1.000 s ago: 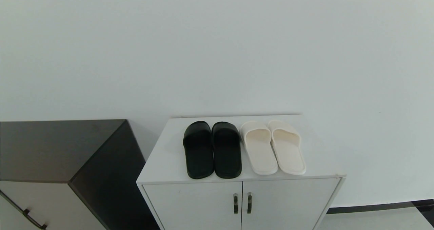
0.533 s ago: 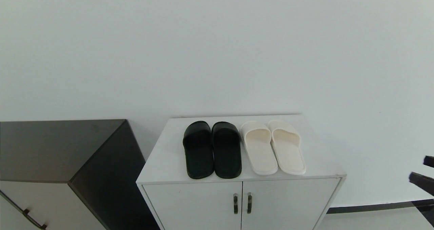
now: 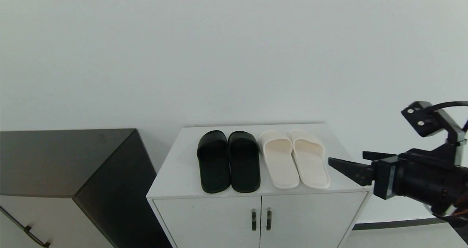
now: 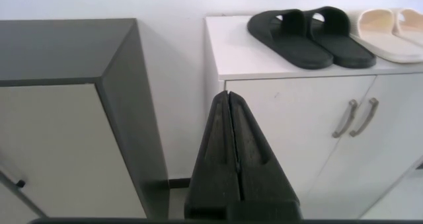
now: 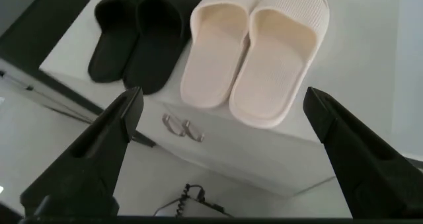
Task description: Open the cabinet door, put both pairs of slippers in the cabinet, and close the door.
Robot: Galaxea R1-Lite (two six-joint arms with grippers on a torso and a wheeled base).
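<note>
A white two-door cabinet (image 3: 175, 175) stands against the wall with both doors shut and two dark handles (image 3: 260, 219) at the centre seam. On its top lie a black pair of slippers (image 3: 228, 162) and, to their right, a cream pair of slippers (image 3: 294, 158). My right gripper (image 3: 346, 158) hovers open at the cabinet's right end, just right of the cream pair (image 5: 254, 52), fingers spread wide (image 5: 223, 95) and holding nothing. My left gripper (image 4: 229, 98) is shut and empty, low in front of the cabinet's left door (image 4: 291, 112), short of it.
A dark-topped cabinet (image 3: 55, 160) with a pale front and a bar handle (image 3: 36, 237) stands left of the white cabinet, a narrow gap between them. A plain wall rises behind. Open floor with a dark baseboard (image 3: 398, 224) lies to the right.
My right arm has come in from the right edge of the head view and moved left to the cabinet's right end. Slippers and doors have not moved.
</note>
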